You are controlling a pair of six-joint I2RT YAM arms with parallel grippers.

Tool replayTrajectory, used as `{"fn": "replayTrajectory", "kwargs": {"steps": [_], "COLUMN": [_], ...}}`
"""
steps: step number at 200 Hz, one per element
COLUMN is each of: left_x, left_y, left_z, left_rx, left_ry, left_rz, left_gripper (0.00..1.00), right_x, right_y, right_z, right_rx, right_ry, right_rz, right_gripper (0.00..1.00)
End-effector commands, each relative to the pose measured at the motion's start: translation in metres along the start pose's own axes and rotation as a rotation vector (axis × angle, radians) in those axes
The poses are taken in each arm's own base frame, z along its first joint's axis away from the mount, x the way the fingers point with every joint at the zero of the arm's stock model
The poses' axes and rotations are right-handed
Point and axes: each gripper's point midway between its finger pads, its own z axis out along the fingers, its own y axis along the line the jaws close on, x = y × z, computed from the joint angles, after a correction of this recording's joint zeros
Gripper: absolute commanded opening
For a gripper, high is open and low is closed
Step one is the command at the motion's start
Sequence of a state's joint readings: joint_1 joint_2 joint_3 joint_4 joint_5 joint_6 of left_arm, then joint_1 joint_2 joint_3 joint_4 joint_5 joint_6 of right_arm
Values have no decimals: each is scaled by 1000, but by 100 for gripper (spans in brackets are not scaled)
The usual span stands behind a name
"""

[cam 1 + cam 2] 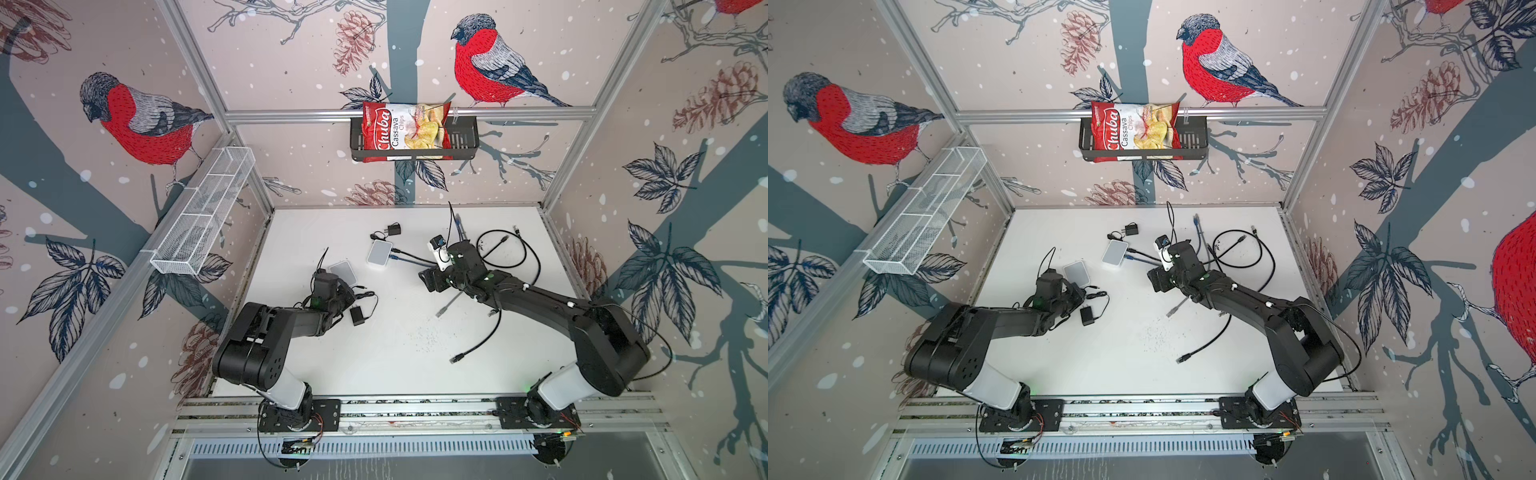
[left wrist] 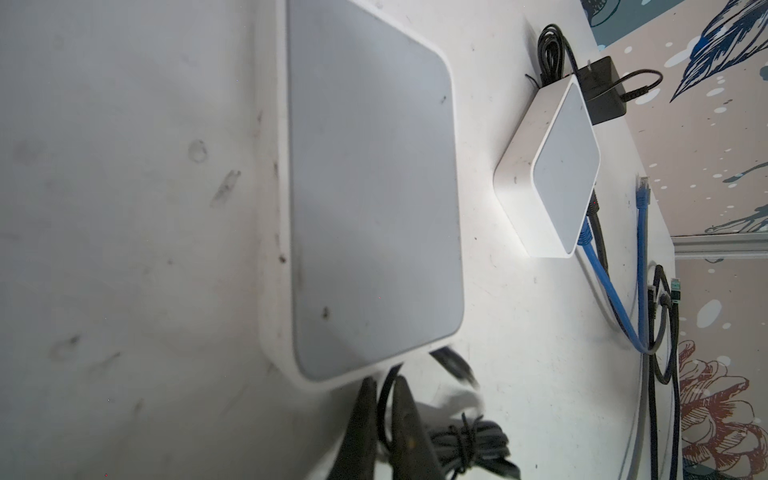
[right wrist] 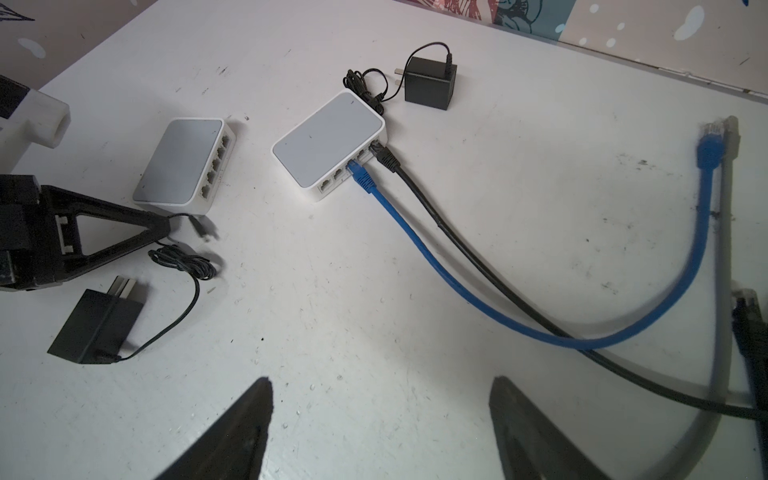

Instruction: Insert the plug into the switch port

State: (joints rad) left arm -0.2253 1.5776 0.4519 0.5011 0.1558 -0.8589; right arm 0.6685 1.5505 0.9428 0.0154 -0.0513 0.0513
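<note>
**A:** How do the arms sit?

**B:** In both top views the left arm reaches from the lower left of the frame toward the middle, its wrist bent down beside the nearer switch [image 1: 343, 272]. The right arm stretches from the lower right up to centre, wrist turned toward the farther switch [image 1: 379, 252].

**A:** And the jaws?

**B:** The left gripper [image 3: 164, 227] has its fingers pressed together on a thin black cord [image 2: 384, 409]; in the left wrist view the cord runs up between the two fingers. The right gripper [image 3: 380, 419] is spread wide, over bare table [image 3: 374, 299], with nothing between its fingers.

**A:** Where's the plug?

**B:** The small barrel plug [image 3: 202, 229] shows blurred at the cord's end, just past the left fingertips and just beside the near corner of the nearer switch, at the left of the right wrist view. I can't tell whether it touches the switch.

**A:** Counts?

**B:** Two white switches. Two black power adapters: one [image 3: 97, 326] lower left in the right wrist view, one [image 3: 430, 87] behind the farther switch. The farther switch has two cables in its ports, a blue cable [image 3: 415, 245] and a black cable [image 3: 449, 228]. A grey cable [image 3: 725, 249] lies at the right edge, beside the blue cable's free end.
</note>
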Motion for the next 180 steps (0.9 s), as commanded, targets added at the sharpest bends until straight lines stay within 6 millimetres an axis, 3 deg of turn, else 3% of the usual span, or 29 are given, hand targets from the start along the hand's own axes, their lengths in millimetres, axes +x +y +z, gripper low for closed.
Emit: {"fn": "replayTrajectory", "kwargs": {"steps": [1, 21, 80, 129, 180], "left_x": [-6, -6, -4, -8, -7], "left_y": [-13, -22, -69, -103, -142], "left_z": [2, 2, -7, -31, -63], "left_rx": [57, 105, 314, 288, 301], "left_ry": [-16, -10, 8, -58, -160], "left_rz": [35, 73, 323, 649, 961], "left_gripper": [6, 0, 0, 0, 0], "right_x": [-4, -4, -10, -22, -36], "right_y": [-1, 0, 19, 41, 44], "right_z": [-1, -1, -2, -1, -10], "right_rx": [10, 5, -67, -176, -258], "right_ry": [-16, -16, -40, -39, -24], "right_rz": [-13, -16, -76, -79, -29], "right_gripper": [82, 82, 81, 78, 76]}}
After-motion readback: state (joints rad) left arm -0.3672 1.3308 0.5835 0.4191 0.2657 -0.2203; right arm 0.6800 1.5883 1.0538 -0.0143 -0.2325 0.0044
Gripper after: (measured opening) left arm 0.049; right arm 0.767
